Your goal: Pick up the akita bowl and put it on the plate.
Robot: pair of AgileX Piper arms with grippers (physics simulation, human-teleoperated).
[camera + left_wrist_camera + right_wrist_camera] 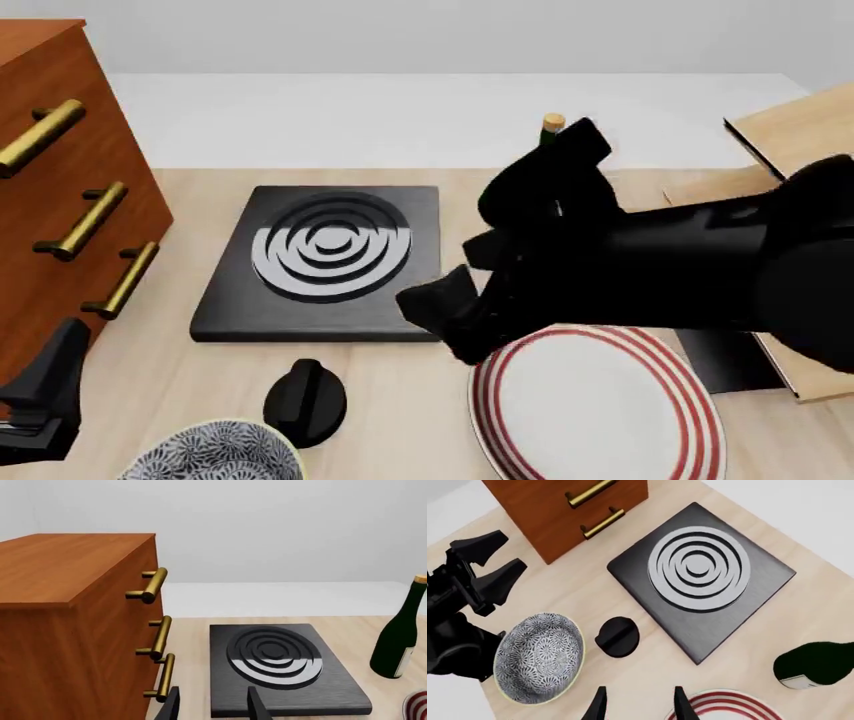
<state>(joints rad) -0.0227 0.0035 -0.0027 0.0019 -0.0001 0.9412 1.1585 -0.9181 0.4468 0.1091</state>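
The akita bowl (214, 455), blue-and-white patterned with a pale rim, stands upright at the table's near left edge; the right wrist view shows the same bowl (540, 656) whole. The plate (601, 405), white with red rings, lies at the near right, with a sliver of this plate (727, 707) in the right wrist view and its edge (417, 707) in the left wrist view. My left gripper (47, 400) is open, just left of the bowl, empty. My right gripper (447, 320) hovers open above the plate's far-left rim, holding nothing.
A black stove slab (327, 260) with grey rings lies mid-table, with a small black knob (304, 400) between it and the bowl. A wooden drawer cabinet (67, 180) stands at the left. A dark bottle (400, 635) stands behind the plate; a wooden board (801, 130) sits far right.
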